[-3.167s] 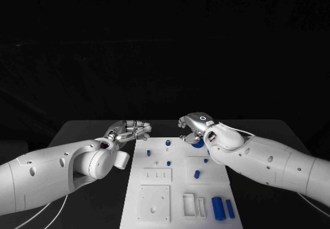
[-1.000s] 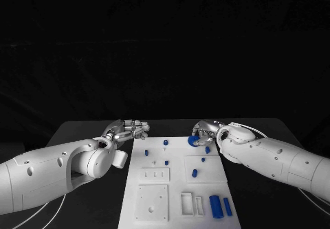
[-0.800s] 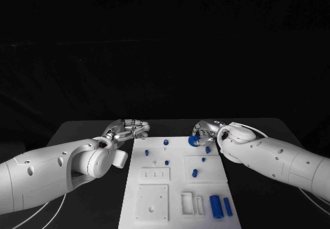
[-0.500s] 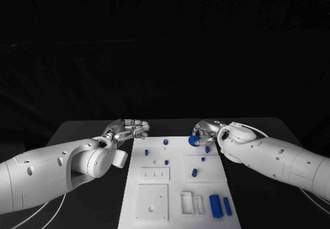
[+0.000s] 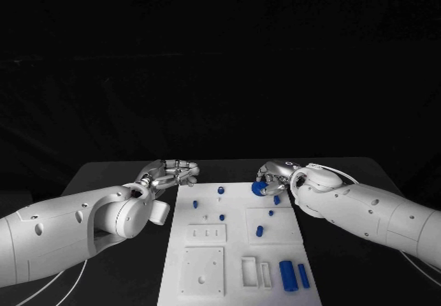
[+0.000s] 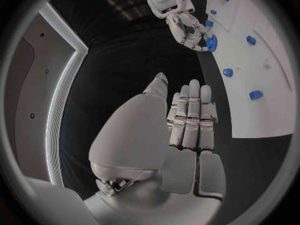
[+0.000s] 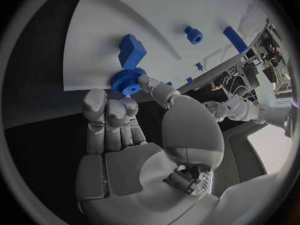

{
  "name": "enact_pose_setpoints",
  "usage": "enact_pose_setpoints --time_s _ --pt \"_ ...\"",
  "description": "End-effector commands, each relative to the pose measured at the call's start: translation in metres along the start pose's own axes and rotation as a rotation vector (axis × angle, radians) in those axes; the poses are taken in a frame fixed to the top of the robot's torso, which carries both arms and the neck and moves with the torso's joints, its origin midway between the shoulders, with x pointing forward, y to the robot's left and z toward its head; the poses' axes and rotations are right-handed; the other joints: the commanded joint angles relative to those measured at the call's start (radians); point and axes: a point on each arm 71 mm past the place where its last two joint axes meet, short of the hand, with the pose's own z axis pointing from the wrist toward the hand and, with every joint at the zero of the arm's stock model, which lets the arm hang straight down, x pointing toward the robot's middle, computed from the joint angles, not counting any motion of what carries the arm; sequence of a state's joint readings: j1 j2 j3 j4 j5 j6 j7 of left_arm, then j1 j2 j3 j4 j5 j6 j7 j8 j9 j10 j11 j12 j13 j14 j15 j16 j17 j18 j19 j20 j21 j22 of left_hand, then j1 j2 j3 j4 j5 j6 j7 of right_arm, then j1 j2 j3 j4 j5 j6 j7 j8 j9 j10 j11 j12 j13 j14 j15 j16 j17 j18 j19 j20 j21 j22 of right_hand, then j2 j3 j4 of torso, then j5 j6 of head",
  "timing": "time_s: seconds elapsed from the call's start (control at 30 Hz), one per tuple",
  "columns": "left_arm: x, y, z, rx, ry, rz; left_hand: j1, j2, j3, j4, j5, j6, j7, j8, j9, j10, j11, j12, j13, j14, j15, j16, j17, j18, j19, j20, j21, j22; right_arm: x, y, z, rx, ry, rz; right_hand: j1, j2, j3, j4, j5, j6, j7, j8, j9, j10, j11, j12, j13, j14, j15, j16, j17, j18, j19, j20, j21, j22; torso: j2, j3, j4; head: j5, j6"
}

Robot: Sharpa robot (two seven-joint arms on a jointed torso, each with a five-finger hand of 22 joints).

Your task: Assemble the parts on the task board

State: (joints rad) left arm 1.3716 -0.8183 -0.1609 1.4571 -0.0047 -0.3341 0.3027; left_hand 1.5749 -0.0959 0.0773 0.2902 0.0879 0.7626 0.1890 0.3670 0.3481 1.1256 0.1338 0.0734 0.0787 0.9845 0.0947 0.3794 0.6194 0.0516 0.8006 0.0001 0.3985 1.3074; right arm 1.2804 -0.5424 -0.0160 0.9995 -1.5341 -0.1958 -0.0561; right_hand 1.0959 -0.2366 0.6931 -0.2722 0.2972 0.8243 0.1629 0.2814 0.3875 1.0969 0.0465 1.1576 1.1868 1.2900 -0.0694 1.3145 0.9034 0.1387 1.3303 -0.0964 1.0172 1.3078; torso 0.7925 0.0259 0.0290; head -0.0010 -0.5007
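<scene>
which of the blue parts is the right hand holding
The blue gear, toothed and round, pinched in the right hand at the task board's far edge; the other blue parts lie untouched.

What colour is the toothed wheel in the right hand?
Blue; the gear shows best in the right wrist view, held by the right hand.

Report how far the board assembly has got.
Early stage. Several small blue pegs already stand on the task board. In hand: the right hand holds a blue gear at the board's far right corner. Left: two blue bars lie loose at the near end; the left hand holds nothing.
</scene>
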Motion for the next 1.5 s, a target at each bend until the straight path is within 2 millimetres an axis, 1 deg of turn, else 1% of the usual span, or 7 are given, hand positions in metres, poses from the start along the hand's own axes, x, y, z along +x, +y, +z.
enact_pose_setpoints --time_s 0.03,0.47,0.63,0.83,0.97,1.13,1.5 --pt "0.002 -0.002 0.000 0.010 0.008 0.002 0.012 -0.001 -0.006 -0.002 0.000 0.004 -0.003 -0.003 -0.001 -0.002 0.002 -0.006 -0.001 0.002 0.007 -0.004 0.001 0.020 -0.008 0.001 0.003 0.018 0.011 -0.002 -0.002 -0.005 0.077 -0.007 0.011 0.002 0.002 -0.008 0.015 -0.010 0.001 -0.004 0.000 -0.003 0.002 0.000 0.000 -0.002 0.007 -0.006 0.002 0.123 -0.007 -0.002 0.005 0.016 0.000 -0.0004 0.0000 0.000 0.000" --pt "0.001 -0.002 0.000 0.010 0.006 0.004 0.014 -0.001 -0.006 -0.002 0.000 0.004 -0.004 -0.004 -0.001 -0.002 0.002 -0.005 -0.001 0.002 0.007 -0.005 0.002 0.020 -0.008 0.000 0.003 0.018 0.013 -0.005 -0.004 -0.004 0.093 -0.002 0.039 0.006 0.014 -0.016 0.083 -0.012 0.002 -0.003 0.002 -0.005 0.004 0.001 0.000 -0.001 0.009 -0.012 0.012 0.123 -0.010 -0.001 0.007 0.017 0.000 -0.0002 0.0003 -0.002 -0.001" --pt "0.001 -0.002 0.000 0.010 0.008 0.003 0.014 -0.001 -0.006 -0.002 0.000 0.004 -0.004 -0.004 -0.001 -0.002 0.002 -0.005 -0.001 0.002 0.007 -0.005 0.002 0.020 -0.008 0.001 0.003 0.018 0.013 -0.004 -0.003 -0.006 0.088 -0.002 0.048 0.015 0.030 -0.014 0.078 -0.001 0.000 0.003 0.005 -0.003 0.002 0.003 0.001 0.000 0.007 -0.014 0.015 0.123 -0.012 0.001 0.008 0.017 0.001 -0.0005 0.0000 -0.003 -0.002" --pt "0.002 -0.002 0.000 0.010 0.009 0.003 0.015 0.000 -0.006 -0.002 0.000 0.004 -0.004 -0.004 -0.001 -0.002 0.002 -0.005 -0.001 0.003 0.007 -0.005 0.002 0.020 -0.008 0.001 0.003 0.018 0.011 -0.003 -0.003 -0.017 0.064 -0.016 0.036 0.034 0.056 0.000 -0.049 0.078 -0.025 0.046 0.023 0.025 -0.021 0.019 0.012 0.004 -0.015 -0.020 0.023 0.123 -0.009 0.005 0.012 0.016 0.000 -0.0004 -0.0007 -0.004 -0.002" --pt "0.002 -0.002 -0.001 0.010 0.009 0.003 0.015 0.000 -0.006 -0.002 0.000 0.005 -0.004 -0.004 0.000 -0.002 0.002 -0.005 -0.001 0.003 0.007 -0.006 0.002 0.020 -0.008 0.001 0.003 0.018 0.010 0.000 -0.001 -0.024 0.046 -0.033 0.006 0.042 0.053 0.019 -0.195 0.131 -0.046 0.071 0.036 0.047 -0.042 0.027 0.018 0.008 -0.033 -0.024 0.030 0.123 -0.005 0.003 0.018 0.017 0.000 -0.0006 -0.0006 -0.006 -0.001" --pt "0.002 -0.002 -0.001 0.010 0.009 0.003 0.016 0.000 -0.005 -0.002 0.000 0.005 -0.004 -0.004 0.000 -0.002 0.002 -0.005 -0.001 0.003 0.007 -0.006 0.003 0.020 -0.008 0.001 0.003 0.018 0.010 0.003 -0.001 -0.033 0.018 -0.088 -0.011 0.037 0.042 0.026 -0.227 0.156 -0.055 0.081 0.042 0.056 -0.050 0.029 0.021 0.010 -0.042 -0.026 0.034 0.123 -0.004 0.001 0.021 0.017 0.001 -0.0008 0.0009 -0.007 -0.001" --pt "0.001 -0.002 -0.002 0.009 0.009 0.004 0.017 0.000 -0.006 -0.002 0.000 0.005 -0.005 -0.004 0.000 -0.002 0.002 -0.005 -0.001 0.003 0.007 -0.007 0.003 0.020 -0.008 0.001 0.003 0.018 0.008 0.005 -0.001 -0.022 -0.018 -0.095 -0.040 0.018 0.018 0.048 -0.238 0.176 -0.063 0.087 0.049 0.064 -0.058 0.028 0.023 0.012 -0.049 -0.030 0.040 0.123 -0.001 -0.001 0.025 0.016 0.001 -0.0008 -0.0003 -0.007 -0.002"
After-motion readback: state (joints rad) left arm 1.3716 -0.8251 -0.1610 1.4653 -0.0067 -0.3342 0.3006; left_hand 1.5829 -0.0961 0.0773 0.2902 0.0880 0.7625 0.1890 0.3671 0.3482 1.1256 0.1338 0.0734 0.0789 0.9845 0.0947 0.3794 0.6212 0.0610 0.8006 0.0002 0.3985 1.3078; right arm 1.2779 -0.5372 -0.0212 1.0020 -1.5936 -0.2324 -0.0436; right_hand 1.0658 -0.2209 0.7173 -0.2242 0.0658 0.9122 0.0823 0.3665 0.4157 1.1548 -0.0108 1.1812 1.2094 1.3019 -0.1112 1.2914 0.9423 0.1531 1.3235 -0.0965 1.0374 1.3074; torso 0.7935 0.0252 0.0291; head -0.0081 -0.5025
